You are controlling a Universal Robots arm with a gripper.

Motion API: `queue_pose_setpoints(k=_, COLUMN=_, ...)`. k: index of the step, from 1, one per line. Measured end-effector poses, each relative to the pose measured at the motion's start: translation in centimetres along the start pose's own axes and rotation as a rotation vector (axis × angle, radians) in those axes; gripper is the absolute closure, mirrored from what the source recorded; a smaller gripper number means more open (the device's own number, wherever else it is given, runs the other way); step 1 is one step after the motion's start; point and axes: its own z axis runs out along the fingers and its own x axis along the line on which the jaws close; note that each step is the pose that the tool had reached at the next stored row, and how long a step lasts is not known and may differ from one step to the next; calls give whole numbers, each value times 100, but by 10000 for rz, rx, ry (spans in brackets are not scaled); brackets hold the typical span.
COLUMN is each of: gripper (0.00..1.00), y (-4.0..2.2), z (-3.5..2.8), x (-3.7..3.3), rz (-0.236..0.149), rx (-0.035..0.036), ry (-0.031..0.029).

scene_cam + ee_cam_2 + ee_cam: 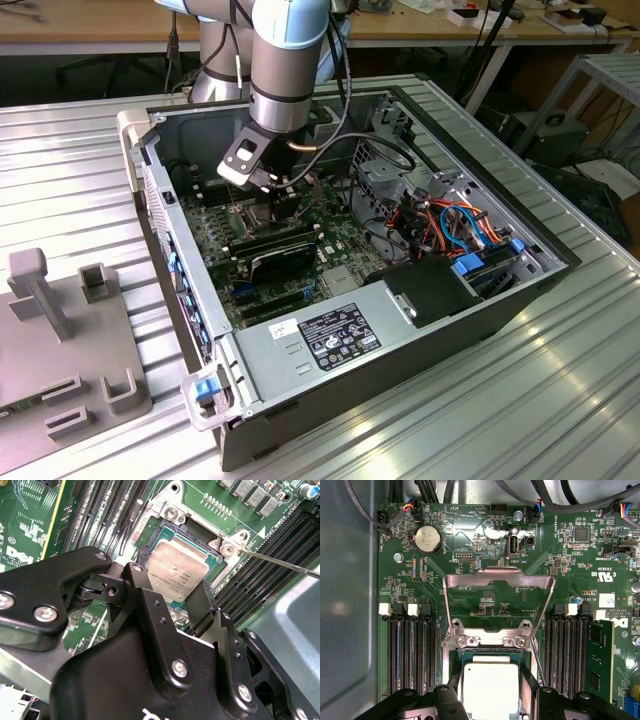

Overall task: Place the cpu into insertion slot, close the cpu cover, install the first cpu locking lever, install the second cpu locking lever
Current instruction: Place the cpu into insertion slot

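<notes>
The cpu (490,690) is a flat square chip with a silvery-grey top. It lies over the insertion slot (196,529), whose dark rim shows along one side; whether it is fully seated cannot be told. The cpu cover (497,574), a thin silvery-brown frame with a large window, stands swung open on its hinge beside the slot.

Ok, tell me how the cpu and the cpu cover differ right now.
The cpu is a solid silvery square; the cpu cover is an open frame with green board showing through its window. The cpu sits over the insertion slot, gripped by the gripper; the cpu cover is swung open, away from it. The cpu cover's outline is larger than the cpu. Both look metallic and squarish.
</notes>
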Motion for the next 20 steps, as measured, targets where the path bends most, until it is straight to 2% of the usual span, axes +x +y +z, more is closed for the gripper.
queue_pose_setpoints(k=5, gripper=45, y=1, z=2, x=1, rz=0, rx=-6, ry=2)
queue_pose_setpoints(k=6, gripper=44, y=2, z=3, x=1, rz=0, rx=-3, ry=4)
queue_pose_setpoints(k=7, gripper=38, y=1, z=2, x=0, rz=0, rx=-1, ry=1)
queue_pose_setpoints(k=20, gripper=40, y=1, z=1, x=0, rz=4, rx=2, ry=1)
